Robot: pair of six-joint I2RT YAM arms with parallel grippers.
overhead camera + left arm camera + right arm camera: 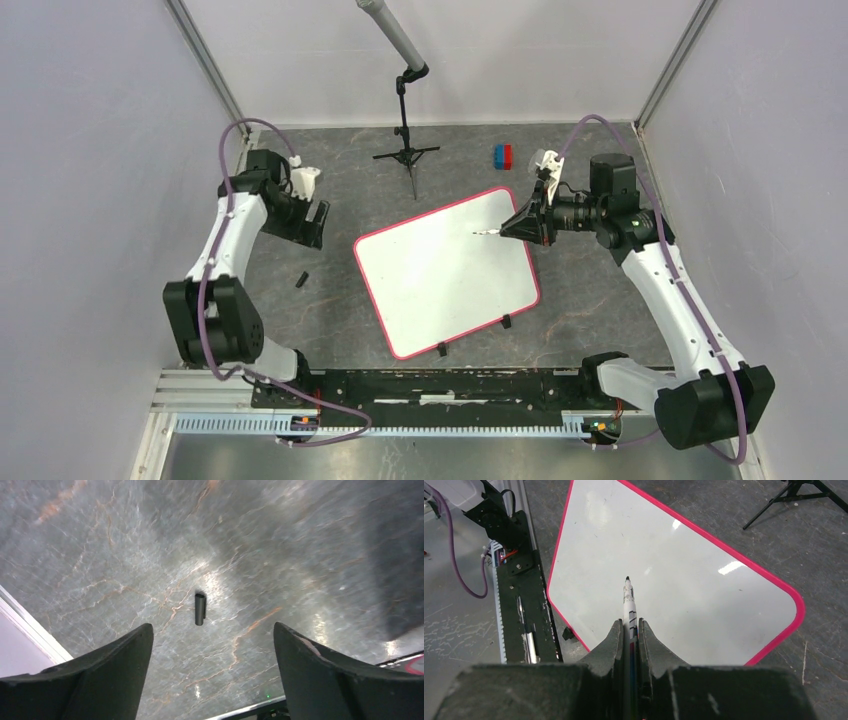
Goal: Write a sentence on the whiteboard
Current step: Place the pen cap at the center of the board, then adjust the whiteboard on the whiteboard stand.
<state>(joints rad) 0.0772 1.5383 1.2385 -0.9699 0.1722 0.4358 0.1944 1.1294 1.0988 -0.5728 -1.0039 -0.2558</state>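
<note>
pink-rimmed and blank, the whiteboard point(440, 270) lies flat mid-table between your two arms, within reach of either. your right gripper point(630, 625) is clenched on the marker point(628, 597), its bare tip aimed out over the board, likely poised to start writing. your left gripper point(212, 627) hangs spread wide and empty above the cap point(200, 608), which lies on the grey table point(100, 555).

White arm links point(225, 235), black joints point(215, 325); left gripper point(211, 626) and right gripper point(630, 622) black (purple cables point(255, 121) alongside).

Left claw point(212, 630) wide apart, right claw point(630, 626) tight together
</note>
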